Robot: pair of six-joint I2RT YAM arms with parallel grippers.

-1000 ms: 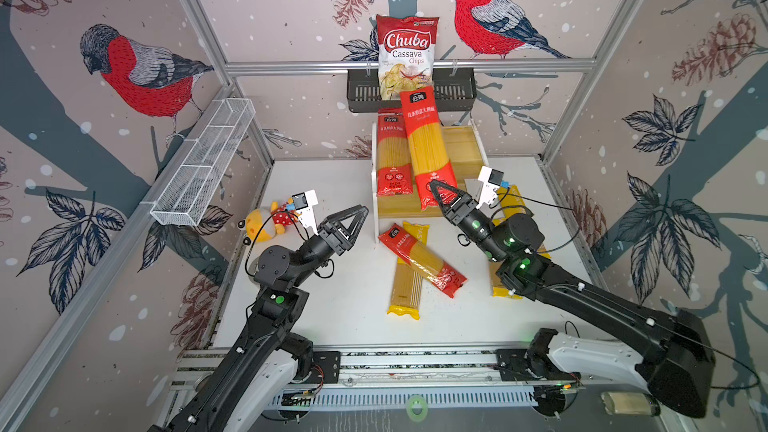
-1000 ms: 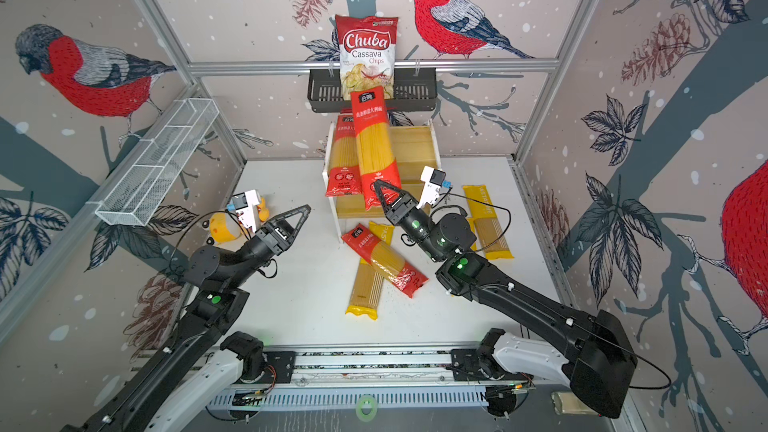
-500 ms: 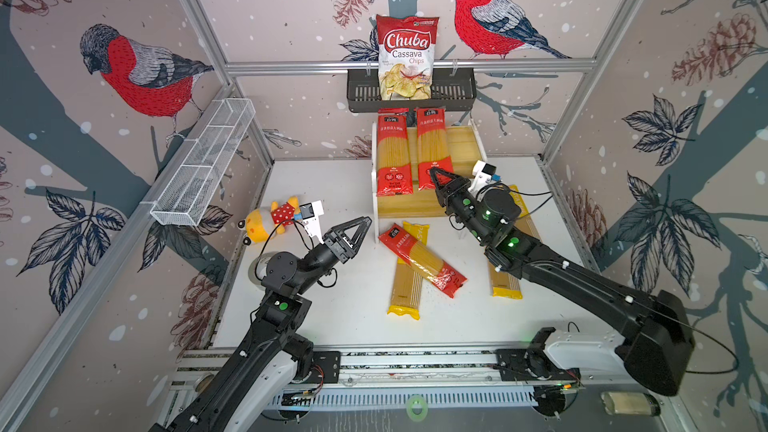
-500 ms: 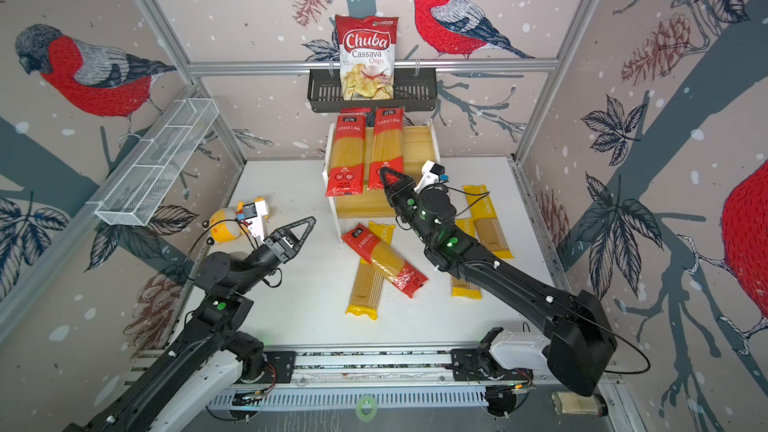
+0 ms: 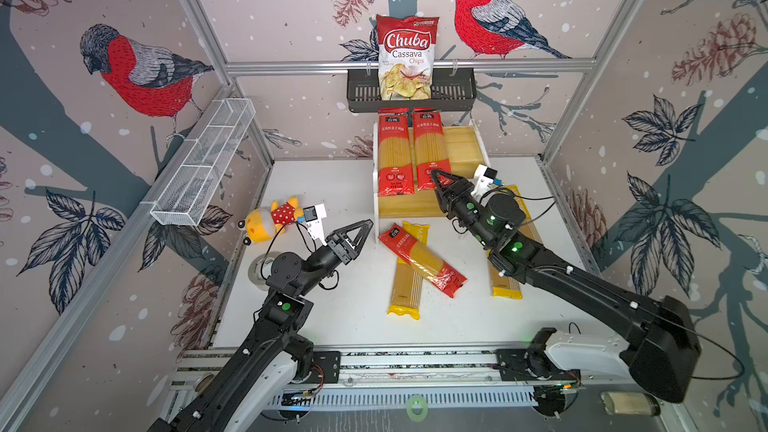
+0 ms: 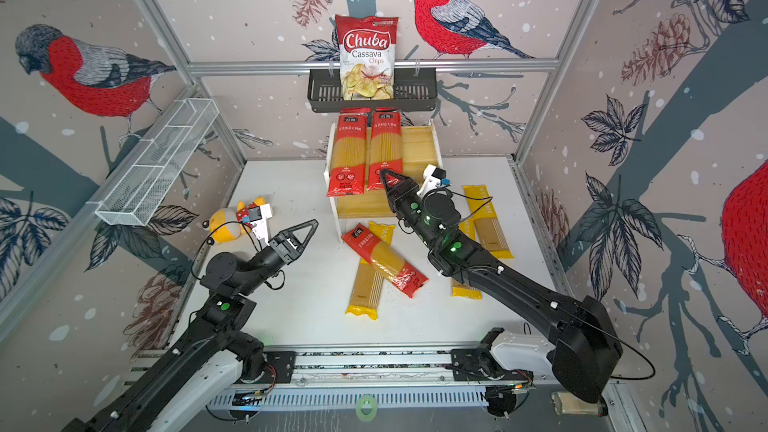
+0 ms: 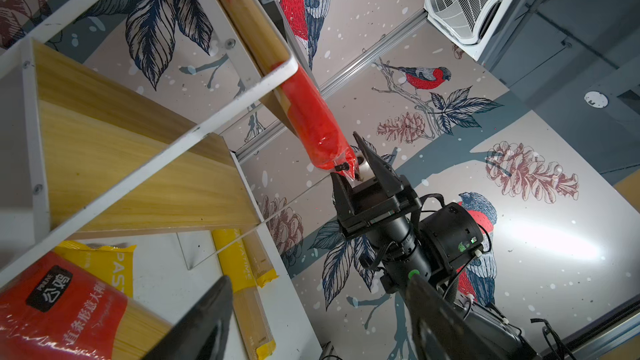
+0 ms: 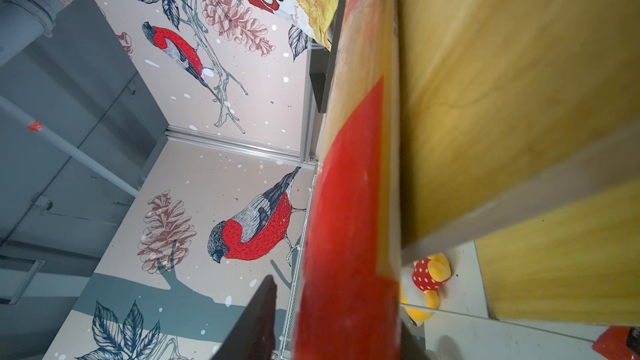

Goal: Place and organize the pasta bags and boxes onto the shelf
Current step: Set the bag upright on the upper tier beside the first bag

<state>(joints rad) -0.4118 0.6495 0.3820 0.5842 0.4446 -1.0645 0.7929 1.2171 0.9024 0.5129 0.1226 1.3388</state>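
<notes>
Risk is a slide: the red pack (image 5: 430,151) lies steep on the shelf (image 5: 461,147), upper centre of frame, with its lower end past the upper board. Right claw (image 5: 438,176) stands slightly open around that end, not pinching; a careless retreat could drag it down. Left claw (image 5: 361,230), centre left, is open and empty.

Glossy, crinkled plastic film is being seen on the red pasta pack (image 7: 311,122); smooth matt wood grain on the shelf (image 7: 138,167) boards, white painted metal on its frame.
</notes>
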